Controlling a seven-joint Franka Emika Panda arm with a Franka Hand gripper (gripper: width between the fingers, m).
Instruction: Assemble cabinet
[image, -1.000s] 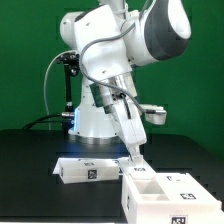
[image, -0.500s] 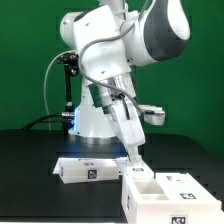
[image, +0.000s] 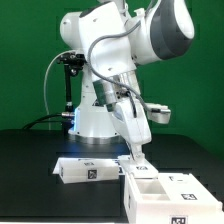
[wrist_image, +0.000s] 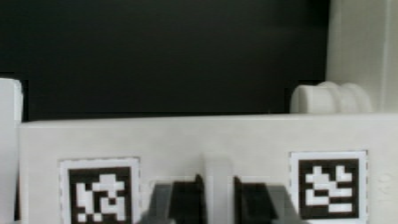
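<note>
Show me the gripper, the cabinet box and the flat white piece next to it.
gripper (image: 135, 160): exterior view, between the fingertips.
cabinet box (image: 140, 205): exterior view, front wall.
flat white piece (image: 72, 175): exterior view, front face.

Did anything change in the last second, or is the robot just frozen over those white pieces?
The arm leaned slightly toward the exterior view's right, but the fingertips stayed in place, low at the back edge of the cabinet box. Nothing was taken hold of or let go, and the gripper stayed shut. The cabinet box and the flat white panel lie as before.
</note>
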